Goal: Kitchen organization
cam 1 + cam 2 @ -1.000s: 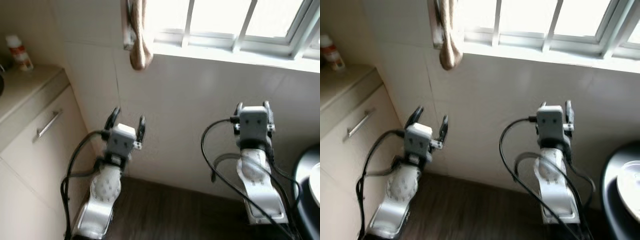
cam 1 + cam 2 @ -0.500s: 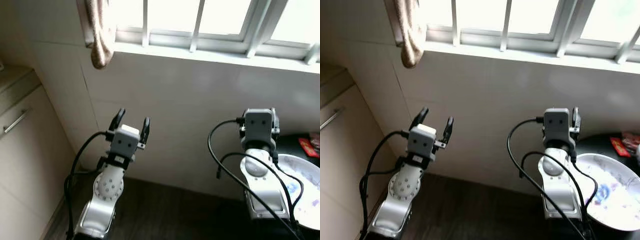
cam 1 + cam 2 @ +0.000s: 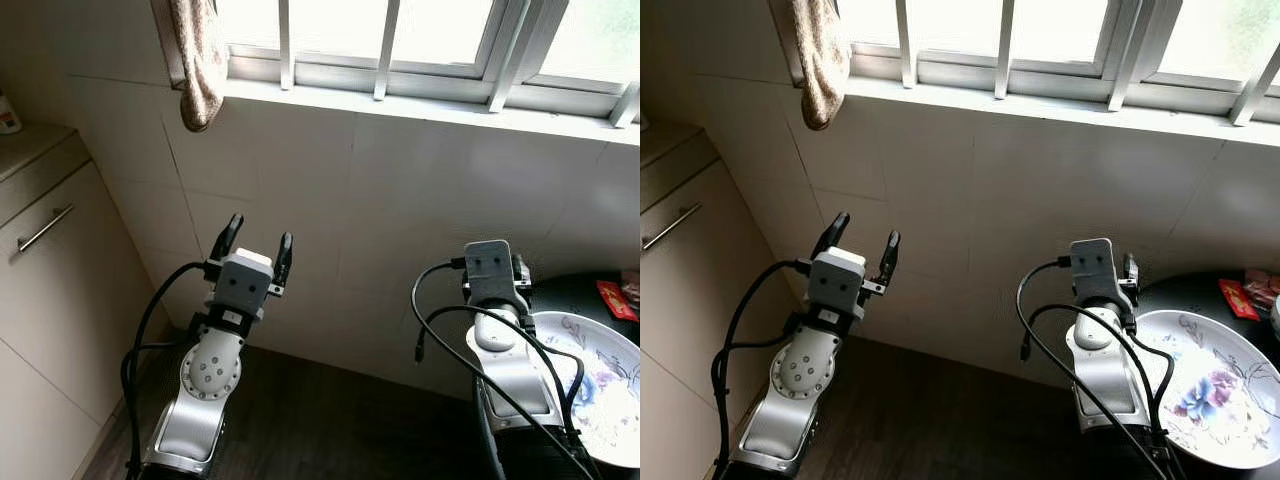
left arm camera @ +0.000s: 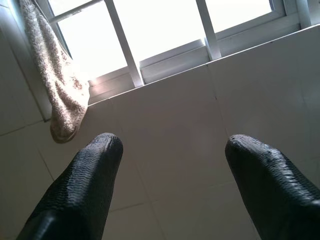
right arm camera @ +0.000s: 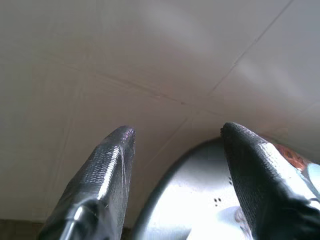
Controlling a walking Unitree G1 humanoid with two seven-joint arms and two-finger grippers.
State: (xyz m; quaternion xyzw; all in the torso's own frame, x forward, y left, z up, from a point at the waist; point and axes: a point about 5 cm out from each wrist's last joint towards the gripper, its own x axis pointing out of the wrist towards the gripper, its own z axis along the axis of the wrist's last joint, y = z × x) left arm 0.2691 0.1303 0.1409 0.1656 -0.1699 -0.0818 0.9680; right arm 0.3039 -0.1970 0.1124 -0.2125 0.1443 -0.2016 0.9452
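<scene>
- Plate: white with a floral pattern, lies on a dark round surface at the robot's right, below the tiled wall.
- Left pincer: raised in front of the wall, fingers pointing up, spread wide apart, holding nothing. The left wrist view shows both black fingertips with bare tile between them.
- Right pincer: held near the left edge of the plate, above the rim of the dark surface. The right wrist view shows the 2 fingers parted with nothing gripped; the plate rim and the wall lie beyond the gap.
- Window: barred, bright, runs along the top of the wall above a white sill.
- Cloth: beige, hangs from the left end of the window, down over the sill edge.
- Cabinet: cream, with a metal bar handle, stands at the robot's left against the wall corner.
- Red packet: lies on the dark surface just beyond the plate.
- Floor: dark wood, between the 2 arms.
</scene>
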